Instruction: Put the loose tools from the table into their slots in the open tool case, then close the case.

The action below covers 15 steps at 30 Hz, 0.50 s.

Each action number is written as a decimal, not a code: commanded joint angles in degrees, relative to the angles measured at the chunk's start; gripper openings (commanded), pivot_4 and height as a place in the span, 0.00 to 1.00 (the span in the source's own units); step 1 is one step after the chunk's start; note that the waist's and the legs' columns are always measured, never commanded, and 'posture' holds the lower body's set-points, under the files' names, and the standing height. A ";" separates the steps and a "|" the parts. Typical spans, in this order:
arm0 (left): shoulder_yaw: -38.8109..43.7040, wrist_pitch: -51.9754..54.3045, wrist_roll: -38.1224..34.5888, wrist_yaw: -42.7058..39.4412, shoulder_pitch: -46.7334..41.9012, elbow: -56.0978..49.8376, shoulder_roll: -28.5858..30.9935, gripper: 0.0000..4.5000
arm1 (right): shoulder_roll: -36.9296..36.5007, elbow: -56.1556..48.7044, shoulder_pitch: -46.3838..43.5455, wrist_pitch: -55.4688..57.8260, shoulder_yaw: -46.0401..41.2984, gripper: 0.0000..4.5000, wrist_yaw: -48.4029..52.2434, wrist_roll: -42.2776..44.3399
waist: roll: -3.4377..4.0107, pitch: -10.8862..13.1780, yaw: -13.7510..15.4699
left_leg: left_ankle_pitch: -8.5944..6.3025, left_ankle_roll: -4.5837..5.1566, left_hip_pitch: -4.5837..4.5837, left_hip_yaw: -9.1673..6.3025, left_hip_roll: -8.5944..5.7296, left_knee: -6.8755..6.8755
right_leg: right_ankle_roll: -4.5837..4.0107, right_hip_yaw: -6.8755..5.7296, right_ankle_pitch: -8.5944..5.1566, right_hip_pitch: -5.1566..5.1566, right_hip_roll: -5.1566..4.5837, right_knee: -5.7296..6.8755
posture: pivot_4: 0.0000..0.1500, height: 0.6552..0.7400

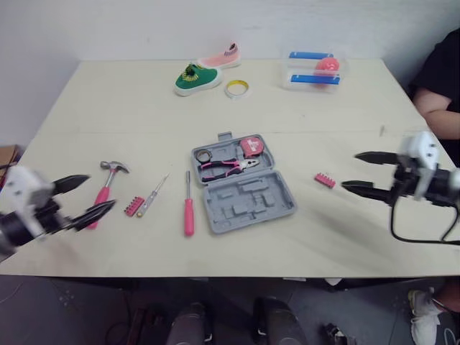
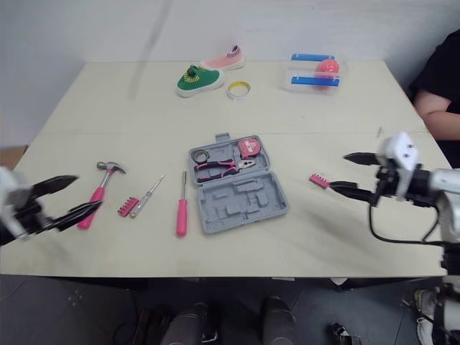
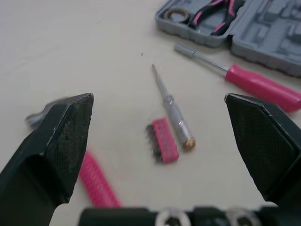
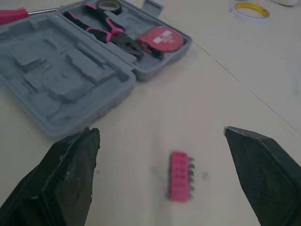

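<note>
Head camera: my left pincer (image 1: pixel 100 191) is spread wide and empty, just beside the hammer (image 1: pixel 113 167). The right pincer (image 1: pixel 351 170) gapes too, and the open tool case (image 1: pixel 251 198) lies beyond its tips.

Left wrist: a pink bit strip (image 3: pixel 163 140) and a small screwdriver (image 3: pixel 171 108) lie ahead between my fingers.

Right wrist: another bit strip (image 4: pixel 180 175) lies between the fingers, with the case farther ahead.
</note>
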 commanded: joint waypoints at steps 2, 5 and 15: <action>-8.98 6.24 2.27 5.49 -8.08 -2.60 -2.63 0.72 | 3.00 0.21 -4.71 1.54 4.56 0.68 -2.29 -4.42 | 0.00 0.00 0.26 | 0.09 0.17 -0.07 0.01 0.01 0.06 | 0.00 -0.02 0.00 -0.04 0.05 -0.01 | 1.00 1.00; -17.51 9.87 5.88 7.75 -14.46 -1.67 -5.92 0.41 | 6.63 4.89 -9.06 -1.41 8.34 0.36 -2.97 -8.36 | -0.01 0.01 0.27 | 0.14 0.28 -0.25 0.05 0.05 0.32 | 0.00 -0.03 0.00 -0.13 0.21 0.06 | 1.00 1.00; -26.51 19.11 10.20 13.29 -21.93 -0.35 -13.14 0.02 | 12.58 17.79 -15.99 -11.25 12.89 0.00 -7.34 -17.70 | -0.08 0.05 0.20 | 0.16 0.45 -0.38 0.12 -0.01 0.63 | 0.07 0.02 0.03 -0.16 0.33 0.12 | 1.00 1.00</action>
